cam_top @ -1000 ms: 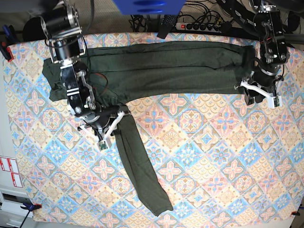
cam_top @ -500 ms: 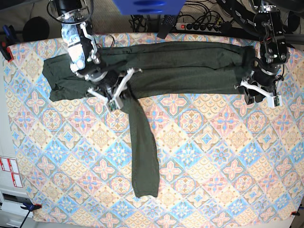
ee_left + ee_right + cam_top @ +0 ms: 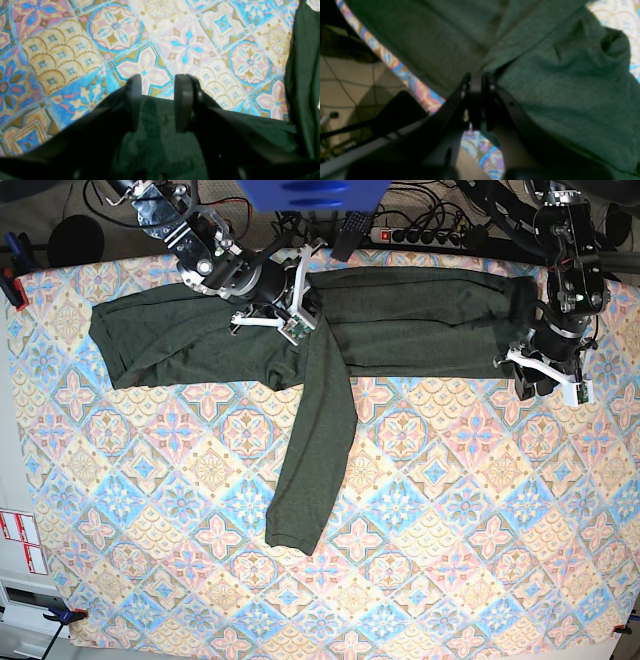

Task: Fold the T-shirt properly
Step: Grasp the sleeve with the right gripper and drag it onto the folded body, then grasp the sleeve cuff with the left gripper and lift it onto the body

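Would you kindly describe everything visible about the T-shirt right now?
The T-shirt is dark olive-green, thin heathered knit, long-sleeved, without print. Its body lies as a wide band across the far side of the patterned tablecloth. One sleeve trails toward the near edge. The right hand pinches the fabric where that sleeve begins; the left hand hangs open over one end of the body.

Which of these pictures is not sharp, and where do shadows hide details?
Right wrist view: blurred all over, with the right gripper shut on the T-shirt. Left wrist view: sharper, but the left gripper and the cloth under it lie in dark shadow. Base view: evenly lit and clear.
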You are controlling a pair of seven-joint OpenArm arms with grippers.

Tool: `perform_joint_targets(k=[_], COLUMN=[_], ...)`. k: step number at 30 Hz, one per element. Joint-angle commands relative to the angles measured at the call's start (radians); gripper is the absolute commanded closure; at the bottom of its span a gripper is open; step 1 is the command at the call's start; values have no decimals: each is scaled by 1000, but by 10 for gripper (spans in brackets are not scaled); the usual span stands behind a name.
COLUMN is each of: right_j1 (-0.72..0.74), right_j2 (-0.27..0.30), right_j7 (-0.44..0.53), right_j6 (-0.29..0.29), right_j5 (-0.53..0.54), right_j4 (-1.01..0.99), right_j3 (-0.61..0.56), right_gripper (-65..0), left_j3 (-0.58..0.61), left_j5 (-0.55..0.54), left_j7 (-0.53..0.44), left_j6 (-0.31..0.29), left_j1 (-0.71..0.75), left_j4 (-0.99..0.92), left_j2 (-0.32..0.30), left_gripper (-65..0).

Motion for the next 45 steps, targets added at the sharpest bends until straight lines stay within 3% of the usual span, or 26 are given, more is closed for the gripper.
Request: perform_joint_targets(k=[1,4,8,13,19,25,29,40,45], right_j1=[6,43,72,71,71,68,63,61,61], right_j2=[1,10,17,20,17,13,13,13,13], right_j7=[19,-13,-114,-131,-127,-127,-127,-127,-127], right_j6=[3,3,3,3,3,3,3,3,3], right_j5=[4,6,9,4,3,9,9,9,9], right_j4=[15,10,9,10,12,21,55,67,73], right_j3=[5,-2,-4,7,122,281,327,344,344], right_gripper=[-7,-26,-120,-216,-201,-196,-196,-196,-196], left_j3=[-7,-5,21,41,143,329,401,403,458], left_j5=[-5,-5,-5,-5,3,3,3,3,3], left_j7=[-20,-20,-20,-20,-15,95,104,94,-3], left_j6=[-4,-4,-4,-4,-4,-3,0,0,0], left_j1=[-4,6,10,2,-112,-290,-419,-713,-788], left_j4=[14,14,16,19,13,-27,-153,-619,-776], left_j2=[-12,-12,-14,-15,-17,-8,43,209,250], left_gripper=[-219,-219,-219,-220,-223,-224,-224,-224,-224])
